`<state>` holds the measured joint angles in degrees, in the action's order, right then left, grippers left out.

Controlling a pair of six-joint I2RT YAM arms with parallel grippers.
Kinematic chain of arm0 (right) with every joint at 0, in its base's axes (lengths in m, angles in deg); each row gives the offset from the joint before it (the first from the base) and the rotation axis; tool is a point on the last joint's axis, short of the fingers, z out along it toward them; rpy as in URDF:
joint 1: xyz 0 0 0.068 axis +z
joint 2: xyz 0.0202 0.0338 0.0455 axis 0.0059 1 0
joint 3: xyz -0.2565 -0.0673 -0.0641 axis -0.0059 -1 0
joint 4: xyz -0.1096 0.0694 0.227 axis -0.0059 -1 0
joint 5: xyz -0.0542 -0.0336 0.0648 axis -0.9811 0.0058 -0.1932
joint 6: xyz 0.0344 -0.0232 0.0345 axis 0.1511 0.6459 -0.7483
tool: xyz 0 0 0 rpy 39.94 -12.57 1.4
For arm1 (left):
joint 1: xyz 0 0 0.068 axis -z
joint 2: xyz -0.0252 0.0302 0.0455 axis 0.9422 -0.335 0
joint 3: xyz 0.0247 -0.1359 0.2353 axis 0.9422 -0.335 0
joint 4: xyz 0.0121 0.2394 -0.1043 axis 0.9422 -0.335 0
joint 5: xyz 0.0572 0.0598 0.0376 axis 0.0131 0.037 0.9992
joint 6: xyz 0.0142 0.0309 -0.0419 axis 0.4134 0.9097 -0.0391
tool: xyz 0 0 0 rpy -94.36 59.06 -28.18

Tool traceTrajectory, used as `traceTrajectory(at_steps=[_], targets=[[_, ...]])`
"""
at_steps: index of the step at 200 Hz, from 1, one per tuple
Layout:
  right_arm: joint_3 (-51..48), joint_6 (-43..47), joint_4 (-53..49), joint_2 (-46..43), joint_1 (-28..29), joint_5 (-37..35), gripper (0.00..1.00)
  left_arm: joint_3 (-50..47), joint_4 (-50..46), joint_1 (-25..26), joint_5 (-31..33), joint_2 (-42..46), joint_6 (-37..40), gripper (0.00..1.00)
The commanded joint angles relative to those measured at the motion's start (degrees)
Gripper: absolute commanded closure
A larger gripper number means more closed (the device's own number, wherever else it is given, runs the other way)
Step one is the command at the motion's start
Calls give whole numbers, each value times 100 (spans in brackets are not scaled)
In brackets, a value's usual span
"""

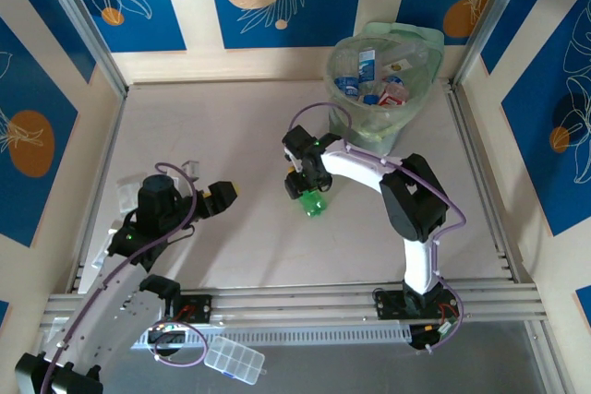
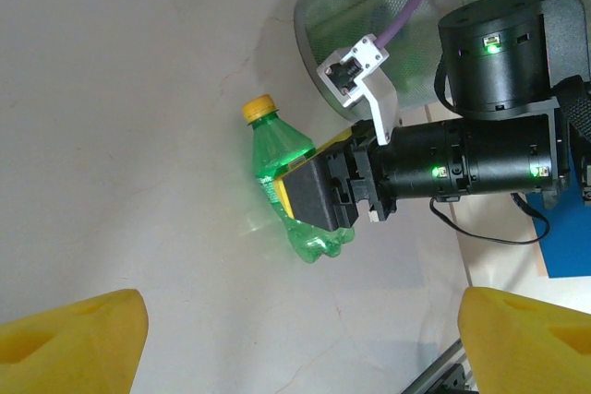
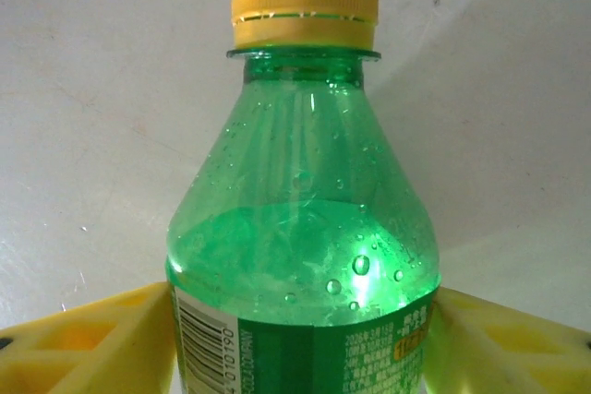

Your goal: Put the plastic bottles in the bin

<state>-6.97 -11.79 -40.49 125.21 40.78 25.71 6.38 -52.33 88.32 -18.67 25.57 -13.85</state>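
Green bottle (image 1: 315, 204) lies mid-worktop, clamped in your right gripper (image 1: 311, 191), near the bin (image 1: 397, 117) at the far right corner that already holds several bottles (image 1: 367, 66); left gripper (image 1: 220, 193) spread apart, empty; judged nearly done, this drop pending.

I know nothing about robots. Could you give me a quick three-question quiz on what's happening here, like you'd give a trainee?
1. True or false: the right gripper is shut on the green bottle.
2. The bottle's cap is: A) red B) yellow C) white.
3. Fill the gap: the left gripper, holding nothing, is ____.

Key: 1 true; 2 B; 3 open.
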Motion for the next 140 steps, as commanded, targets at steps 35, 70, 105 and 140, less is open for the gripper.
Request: traceTrajectory(at_steps=[35, 70, 105, 140], targets=[[-207, -123, -3, -640, 57, 220, 39, 382, -167, 210, -211, -9, 155, 15], [-278, -60, 187, -1399, 94, 528, 41, 736, -532, 447, 28, -79, 511, 16], [-34, 110, 163, -2201, 104, 712, 42, 1397, -959, 1153, 582, -497, 943, 16], [580, 309, -141, -2845, -19, 736, 42, 1982, -1092, 1750, 792, -1110, 982, 16]])
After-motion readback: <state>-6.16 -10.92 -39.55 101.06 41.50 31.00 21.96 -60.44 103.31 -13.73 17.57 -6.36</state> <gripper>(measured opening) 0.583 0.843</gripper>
